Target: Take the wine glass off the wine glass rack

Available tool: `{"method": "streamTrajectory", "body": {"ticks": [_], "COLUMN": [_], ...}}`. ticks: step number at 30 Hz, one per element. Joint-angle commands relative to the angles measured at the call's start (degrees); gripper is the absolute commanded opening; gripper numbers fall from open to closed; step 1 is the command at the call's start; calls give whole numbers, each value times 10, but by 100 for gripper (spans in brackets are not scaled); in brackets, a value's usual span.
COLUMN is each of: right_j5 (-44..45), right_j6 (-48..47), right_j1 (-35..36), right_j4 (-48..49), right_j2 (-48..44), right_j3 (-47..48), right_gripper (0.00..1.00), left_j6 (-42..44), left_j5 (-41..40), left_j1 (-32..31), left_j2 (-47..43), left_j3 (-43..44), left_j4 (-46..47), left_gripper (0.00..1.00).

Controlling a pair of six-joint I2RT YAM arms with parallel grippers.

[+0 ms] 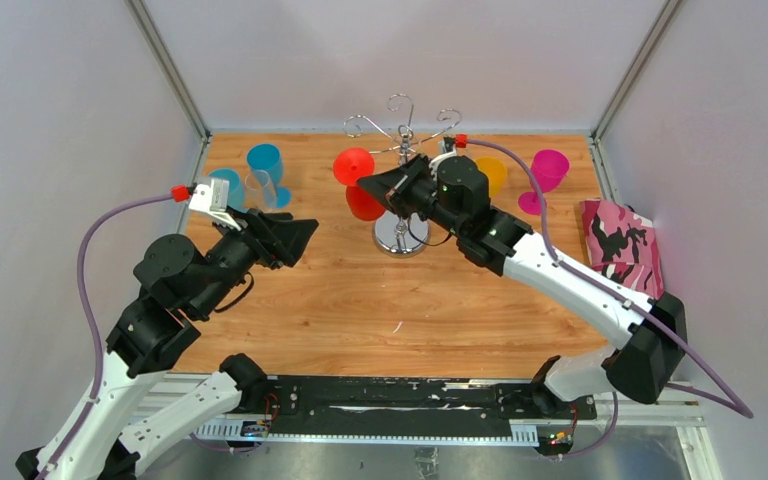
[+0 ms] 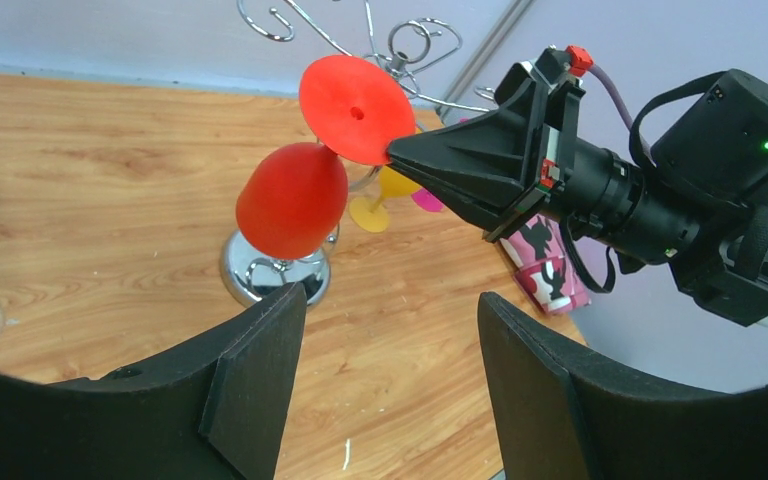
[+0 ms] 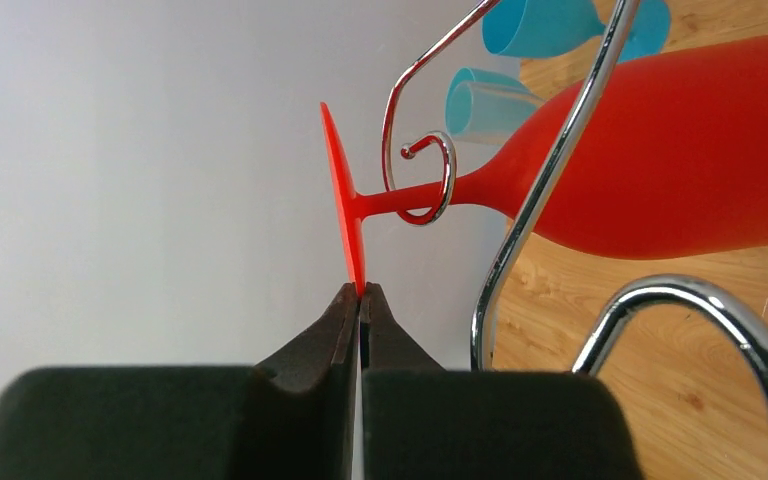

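A red wine glass [image 1: 357, 182] hangs upside down on the chrome wine glass rack [image 1: 400, 235], its stem through a curled arm [image 3: 430, 180]. Its round foot [image 2: 355, 95] points up and its bowl [image 3: 680, 150] hangs below. My right gripper [image 1: 372, 184] is shut on the rim of the red foot; in the right wrist view its tips [image 3: 360, 295] pinch the foot's edge. My left gripper [image 1: 305, 232] is open and empty, left of the rack, its fingers [image 2: 260, 380] apart above the table.
An orange glass [image 1: 493, 175] and a magenta glass [image 1: 545, 178] stand right of the rack. Blue and clear glasses [image 1: 260, 175] stand at the back left. A pink camouflage cloth [image 1: 620, 245] lies at the right edge. Grey walls enclose the wooden table [image 1: 390, 310].
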Motion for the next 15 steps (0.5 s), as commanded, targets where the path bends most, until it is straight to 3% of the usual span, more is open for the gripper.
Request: {"method": "streamTrajectory", "body": {"ticks": [1, 15], "right_j5": [-24, 1], "right_j6": [9, -16], "right_j1": [1, -12], "right_j4": [-16, -9], "right_j2": [13, 53], "right_j3": [15, 56], "right_gripper": [0, 0], "left_j6": [-1, 5], "left_j5": [-4, -4], "left_j1": [-4, -4], "left_j2": [1, -4], "left_j3": [11, 11], "left_j4": [-4, -7], "left_gripper": [69, 68]}}
